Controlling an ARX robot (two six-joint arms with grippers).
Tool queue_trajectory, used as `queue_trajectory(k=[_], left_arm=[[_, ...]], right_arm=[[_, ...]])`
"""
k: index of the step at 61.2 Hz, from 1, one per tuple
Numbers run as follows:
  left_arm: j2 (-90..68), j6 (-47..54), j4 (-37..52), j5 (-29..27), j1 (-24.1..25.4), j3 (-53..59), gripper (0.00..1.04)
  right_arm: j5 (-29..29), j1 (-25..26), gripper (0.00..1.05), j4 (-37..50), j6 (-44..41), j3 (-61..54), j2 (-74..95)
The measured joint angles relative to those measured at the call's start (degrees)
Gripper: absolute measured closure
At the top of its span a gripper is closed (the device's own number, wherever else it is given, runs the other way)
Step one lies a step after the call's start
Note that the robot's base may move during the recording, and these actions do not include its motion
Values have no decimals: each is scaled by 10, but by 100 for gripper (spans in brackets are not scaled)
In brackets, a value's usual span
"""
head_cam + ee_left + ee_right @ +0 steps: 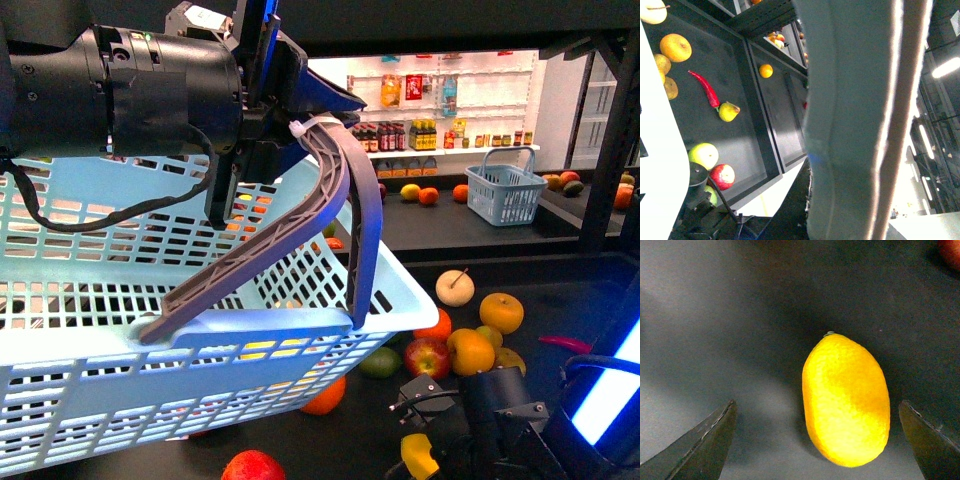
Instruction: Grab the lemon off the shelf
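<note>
The black metal shelf with thick upright posts fills the scene, its flat dark tier strewn with fruit. In the front view a large light-blue slatted plastic basket hangs in the air over the tier and hides much of it. The basket's grey-violet arched handle rises into the left tool, which is clenched around it. The left wrist view sees that handle only as a broad grey band across the frame. Past the band, this view shows things the front view does not: a yellow-green pear and a green apple on the tier.

The right wrist view shows the right tool clearly. It is released, its dark fingertips spread wide on either side of the smooth bright-yellow oval lemon. The lemon lies on the bare black shelf surface between them, touching neither.

The front view shows oranges and a red apple clustered near the basket's corner. Behind them a smaller blue basket stands on a farther tier, and white wall shelves of bottles line the back of the room.
</note>
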State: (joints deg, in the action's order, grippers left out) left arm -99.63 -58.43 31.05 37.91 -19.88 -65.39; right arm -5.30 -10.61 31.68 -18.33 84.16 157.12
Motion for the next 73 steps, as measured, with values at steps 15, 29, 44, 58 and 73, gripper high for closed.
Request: queue_trajectory(k=[15, 29, 44, 58, 73], left_arm=[[0, 0, 0, 0, 0, 0, 98], [0, 0, 0, 0, 0, 0, 98], [0, 0, 0, 0, 0, 0, 98], [0, 0, 0, 0, 0, 0, 98], [0, 0, 0, 0, 0, 0, 98]], right_arm=[[15, 0, 7, -40, -1, 65, 34], [18, 0, 7, -59, -1, 95, 50], [26, 1, 23, -76, -1, 109, 64], [30, 6, 52, -77, 7, 106, 61], [40, 37, 58, -58, 36, 33, -11]])
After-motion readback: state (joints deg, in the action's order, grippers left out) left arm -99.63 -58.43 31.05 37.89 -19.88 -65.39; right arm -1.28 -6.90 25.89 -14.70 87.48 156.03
